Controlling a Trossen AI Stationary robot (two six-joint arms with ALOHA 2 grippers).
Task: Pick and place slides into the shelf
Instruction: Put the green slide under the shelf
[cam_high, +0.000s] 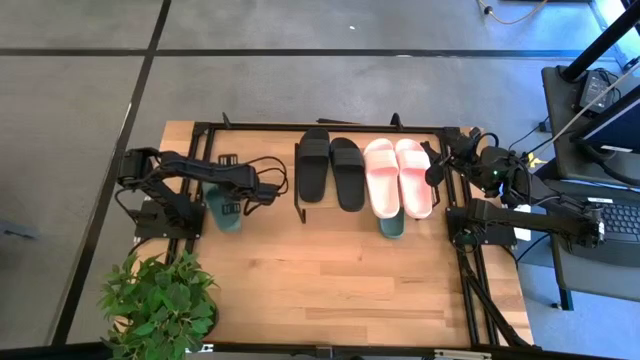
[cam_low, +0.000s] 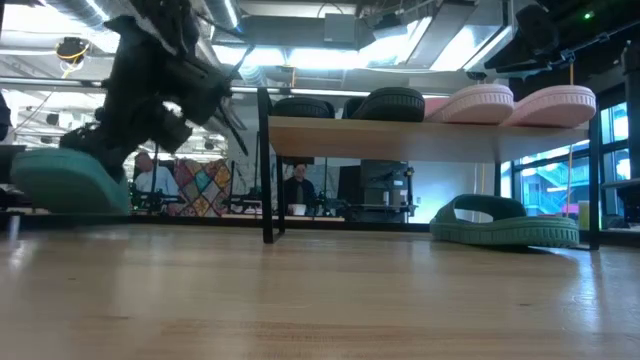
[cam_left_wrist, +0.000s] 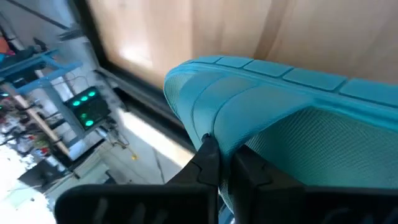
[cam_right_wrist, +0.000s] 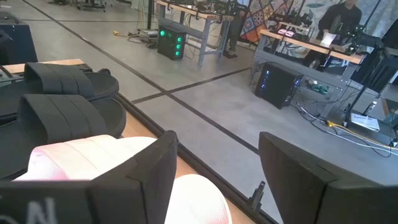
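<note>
One dark green slide (cam_high: 221, 212) hangs above the table's left under my left gripper (cam_high: 236, 198), which is shut on it; the low view shows this slide (cam_low: 65, 182) under the arm. The second green slide (cam_high: 392, 224) lies flat on the table beneath the shelf (cam_high: 297, 190), sole down (cam_low: 505, 226). The black pair (cam_high: 330, 170) and the pink pair (cam_high: 397, 176) rest side by side on the shelf's top board. My right gripper (cam_high: 436, 168) hovers open at the pink pair's right edge, touching nothing. My left gripper pinches the green slide's edge (cam_left_wrist: 214, 127) between its two fingers (cam_left_wrist: 208, 155). The slide's curved body spreads out beyond the fingertips. In the low view it hangs tilted, one end raised; it is clear of the table.
A potted plant (cam_high: 160, 300) stands at the table's near left corner. The shelf's black uprights (cam_low: 266, 165) stand mid-table, with bare wood in front of them. A black frame (cam_high: 470, 270) runs along the right edge. People sit at desks in the room beyond.
</note>
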